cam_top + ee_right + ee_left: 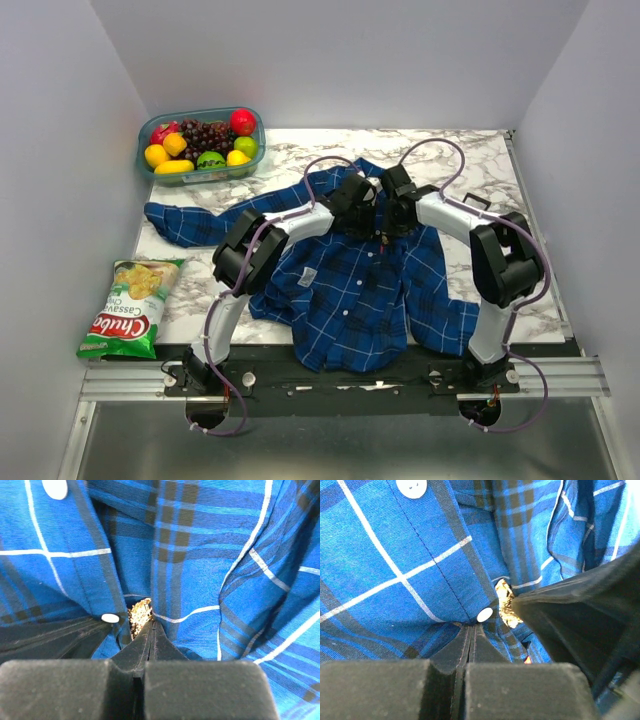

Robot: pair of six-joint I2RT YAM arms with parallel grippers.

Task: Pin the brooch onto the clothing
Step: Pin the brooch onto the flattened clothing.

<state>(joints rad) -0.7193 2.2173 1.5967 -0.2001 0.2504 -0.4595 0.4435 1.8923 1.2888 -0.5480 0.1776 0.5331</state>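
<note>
The clothing (350, 295), a blue plaid shirt with white buttons, lies spread on the marble table. Both grippers meet over its button placket near the collar. My left gripper (472, 626) is shut, its tips pinching the placket fabric beside a white button (484, 614). My right gripper (151, 625) is also shut, and the brooch (139, 615) sits right at its tips as a small gold glittery piece pressed against the fabric fold. In the left wrist view the brooch (506, 603) shows at the point of the right finger, which crosses in from the right. From above, the brooch is partly visible as a small speck by the gripper tips.
A clear tub of toy fruit (200, 142) stands at the back left. A green chips bag (130, 305) lies at the front left. A small black item (478, 203) lies on the marble behind the right arm. One sleeve (185, 222) stretches left.
</note>
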